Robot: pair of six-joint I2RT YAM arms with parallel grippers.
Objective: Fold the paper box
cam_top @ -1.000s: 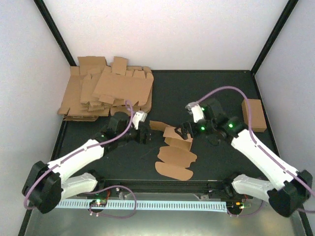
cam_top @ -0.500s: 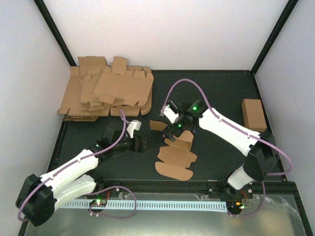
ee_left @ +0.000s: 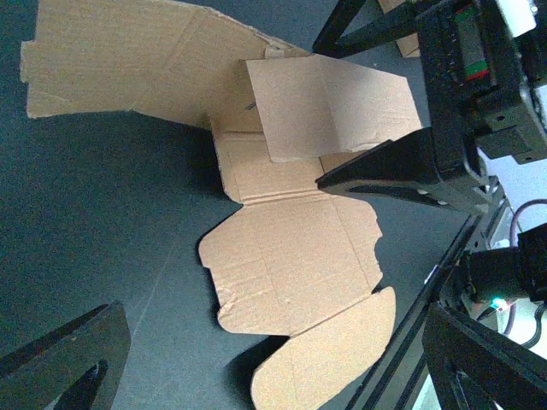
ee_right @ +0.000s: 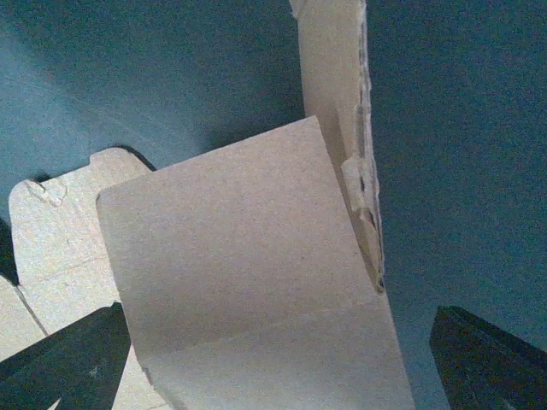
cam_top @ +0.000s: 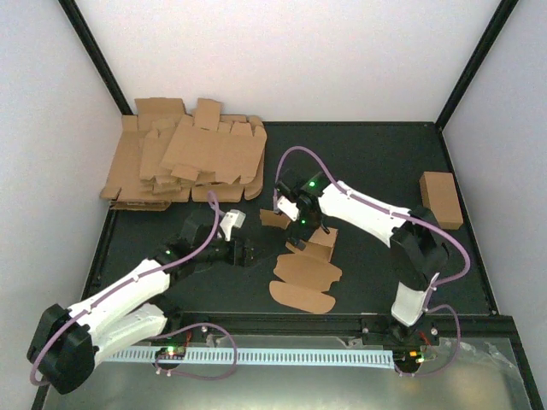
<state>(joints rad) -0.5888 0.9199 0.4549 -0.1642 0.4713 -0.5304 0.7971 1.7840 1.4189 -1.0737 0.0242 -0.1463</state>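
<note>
The paper box (cam_top: 306, 272) lies partly opened in the middle of the dark table, its rounded flaps flat toward the near edge and one panel standing up (cam_top: 320, 245). My right gripper (cam_top: 295, 222) hovers over the box's far left side, jaws wide open. In the right wrist view the raised panel (ee_right: 248, 282) stands between its fingers (ee_right: 68, 359) without being clamped. My left gripper (cam_top: 247, 254) is open and empty, just left of the box. In the left wrist view the flat flaps (ee_left: 295, 265) lie ahead, and the right gripper's black body (ee_left: 410, 166) is above them.
A thick heap of flat cardboard blanks (cam_top: 184, 162) fills the back left corner. A smooth brown cardboard brick (cam_top: 441, 199) sits at the right edge. Black frame posts and white walls bound the table. A rail (cam_top: 256, 354) runs along the near edge.
My right arm has swung left across the table, its gripper now over the box's far left side. My left gripper has drawn back slightly toward the near left.
</note>
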